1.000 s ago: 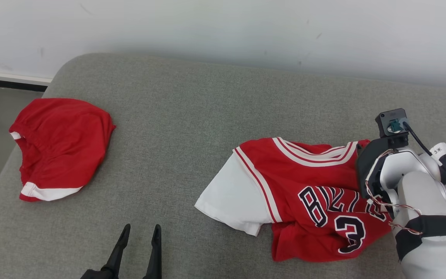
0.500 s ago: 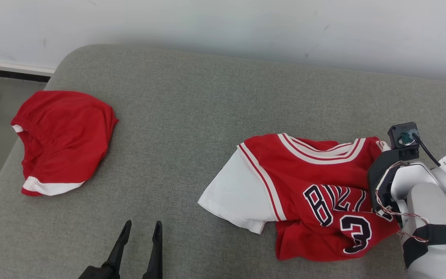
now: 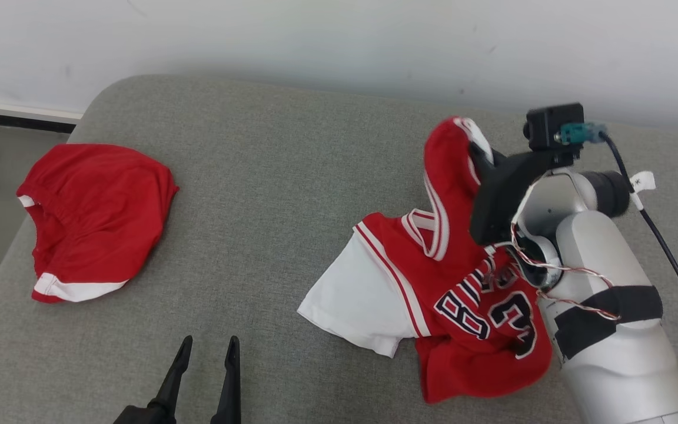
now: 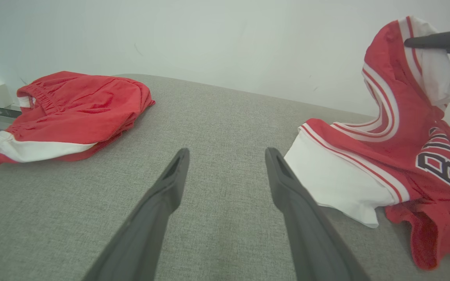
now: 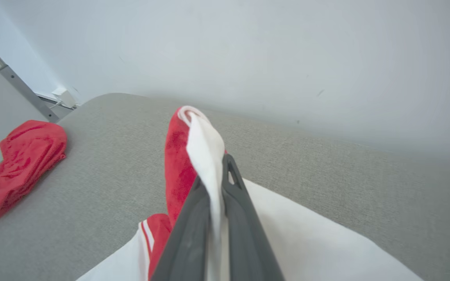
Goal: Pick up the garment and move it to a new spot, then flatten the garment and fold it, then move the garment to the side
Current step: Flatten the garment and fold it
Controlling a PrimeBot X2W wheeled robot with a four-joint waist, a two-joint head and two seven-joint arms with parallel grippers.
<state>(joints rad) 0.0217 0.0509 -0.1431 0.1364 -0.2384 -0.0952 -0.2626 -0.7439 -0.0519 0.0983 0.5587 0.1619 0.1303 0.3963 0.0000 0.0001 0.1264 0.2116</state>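
Occupying most of the head view, the grey fabric-covered bench (image 3: 292, 176) stood against a pale wall. On its right half lay the red jersey (image 3: 468, 306), white-sleeved and crumpled, one trimmed edge drawn up clear of the surface while the remainder rested on it. Red shorts (image 3: 95, 218) with white trim lay bunched near the bench's left edge, well apart from the jersey. The right end effector (image 5: 215, 171) was clenched on the jersey's raised edge, white cloth pinched between both fingers. The left end effector (image 3: 209, 341) was released, fingers spread over bare bench, holding nothing.
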